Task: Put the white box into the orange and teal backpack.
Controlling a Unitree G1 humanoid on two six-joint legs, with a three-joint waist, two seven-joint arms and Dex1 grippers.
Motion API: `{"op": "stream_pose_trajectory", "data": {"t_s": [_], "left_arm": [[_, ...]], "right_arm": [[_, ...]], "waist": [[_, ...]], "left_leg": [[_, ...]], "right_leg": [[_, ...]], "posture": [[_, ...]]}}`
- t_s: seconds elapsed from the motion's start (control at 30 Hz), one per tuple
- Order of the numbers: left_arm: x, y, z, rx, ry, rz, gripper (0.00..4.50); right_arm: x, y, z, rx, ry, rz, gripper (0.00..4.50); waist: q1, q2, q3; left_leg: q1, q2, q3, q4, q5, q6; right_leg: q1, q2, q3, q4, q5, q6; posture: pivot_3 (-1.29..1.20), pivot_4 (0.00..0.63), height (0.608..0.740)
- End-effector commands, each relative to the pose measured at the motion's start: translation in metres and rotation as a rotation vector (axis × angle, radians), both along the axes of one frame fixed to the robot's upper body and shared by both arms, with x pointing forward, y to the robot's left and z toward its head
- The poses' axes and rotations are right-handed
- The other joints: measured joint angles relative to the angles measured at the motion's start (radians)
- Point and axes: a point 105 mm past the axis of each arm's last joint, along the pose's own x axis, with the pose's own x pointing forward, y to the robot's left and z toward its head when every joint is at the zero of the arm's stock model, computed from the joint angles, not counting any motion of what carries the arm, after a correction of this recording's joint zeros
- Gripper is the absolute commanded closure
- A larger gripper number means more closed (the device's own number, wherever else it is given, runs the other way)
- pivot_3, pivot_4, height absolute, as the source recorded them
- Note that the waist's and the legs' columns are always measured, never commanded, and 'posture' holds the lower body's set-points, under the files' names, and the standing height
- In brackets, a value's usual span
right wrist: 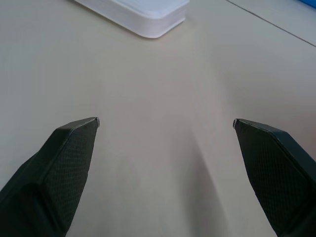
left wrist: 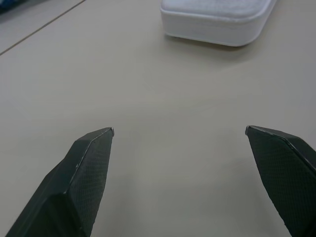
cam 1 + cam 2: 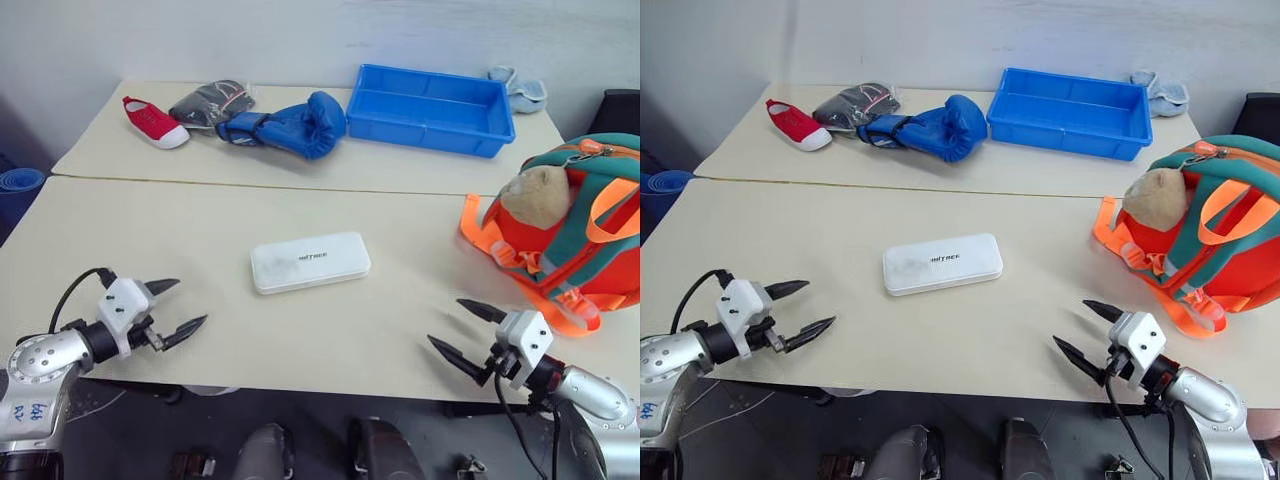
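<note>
Looking down over the near table [image 3: 150, 250], you have the white box [image 3: 310, 262] lying flat about midway along it, a little closer to the seam where the far table [image 3: 300, 165] butts against it than to the near edge. Its long side runs roughly along the table's length, tilted slightly, with grey lettering on the lid facing up. Nothing touches it.

Your left gripper [image 3: 183, 307] hovers over the near left corner of the near table, jaws spread wide and empty, tips aimed toward the box but well apart from it. In the left wrist view the two black fingertips [image 2: 94, 148] stand far apart over bare tabletop, with the box's rounded end [image 2: 217, 22] beyond them.

Your right gripper [image 3: 462, 332] sits at the near edge toward the right, jaws likewise wide and holding nothing, pointing inward toward the box. In the right wrist view a corner of the box [image 1: 143, 15] shows ahead of the spread fingertips [image 1: 79, 133].

You will find the orange and teal backpack [image 3: 575, 230] standing at the right edge of the near table, its teal top uppermost, orange straps hanging down its front toward the tabletop, and a tan plush toy [image 3: 535, 195] resting against its left side. It stands well apart from the box.

On the far table, from the left edge toward the right: a red shoe [image 3: 153, 122], a dark bagged item [image 3: 212, 102], a blue boxing glove [image 3: 290, 125], a blue tray [image 3: 432, 108], and a pale blue shoe [image 3: 520, 90] near the far right corner.
</note>
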Motion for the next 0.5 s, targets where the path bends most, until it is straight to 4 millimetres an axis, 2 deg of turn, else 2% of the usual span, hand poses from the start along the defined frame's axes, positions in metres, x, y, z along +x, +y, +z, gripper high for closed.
{"op": "stream_pose_trajectory", "data": {"t_s": [0.03, 0.13, 0.2, 0.23, 0.3, 0.5], "left_arm": [[-0.001, -0.005, 0.003, -0.019, -0.006, -0.019, 0.00], [-0.002, -0.010, 0.006, -0.044, 0.004, -0.034, 0.00], [-0.003, -0.011, 0.008, -0.058, 0.015, -0.038, 0.00], [-0.001, -0.012, 0.011, -0.067, 0.012, -0.031, 0.19], [0.009, -0.013, 0.017, -0.150, 0.043, 0.034, 0.57], [0.037, -0.034, 0.022, -0.133, 0.069, 0.101, 2.43]], "right_arm": [[0.001, -0.001, 0.005, -0.007, -0.022, 0.011, 0.04], [0.002, 0.003, 0.006, 0.001, -0.017, 0.040, 0.04], [0.005, 0.018, 0.016, 0.007, -0.044, 0.111, 0.43], [0.006, 0.028, 0.023, 0.007, -0.058, 0.160, 0.65], [0.020, 0.045, 0.034, -0.042, -0.083, 0.192, 1.28], [0.074, 0.069, 0.053, -0.171, -0.068, 0.109, 3.39]], "waist": [[-0.001, 0.000, 0.000], [-0.001, 0.000, 0.000], [-0.001, 0.000, 0.000], [-0.002, 0.000, 0.000], [-0.005, 0.000, 0.000], [0.003, 0.000, 0.000]], "left_leg": [[0.000, 0.000, 0.000, 0.000, 0.000, -0.001], [0.000, 0.000, 0.001, 0.000, 0.001, -0.001], [0.000, 0.000, 0.001, 0.001, 0.001, -0.001], [0.000, 0.000, 0.001, 0.001, 0.001, 0.000], [0.000, 0.000, 0.001, 0.002, 0.000, 0.001], [0.001, -0.001, -0.001, 0.003, 0.004, -0.003]], "right_leg": [[0.000, 0.000, 0.000, 0.000, 0.000, 0.000], [0.000, 0.000, 0.000, 0.000, 0.000, 0.000], [0.000, 0.000, 0.000, 0.001, 0.000, 0.000], [0.000, 0.000, 0.000, 0.001, 0.000, 0.000], [0.000, 0.000, 0.001, 0.003, 0.000, 0.000], [-0.001, 0.000, 0.000, 0.007, 0.000, -0.001]], "posture": [[0.00, 0.150, 0.740], [0.00, 0.150, 0.740], [0.00, 0.150, 0.740], [0.00, 0.150, 0.740], [0.00, 0.150, 0.740], [0.00, 0.150, 0.740]]}}
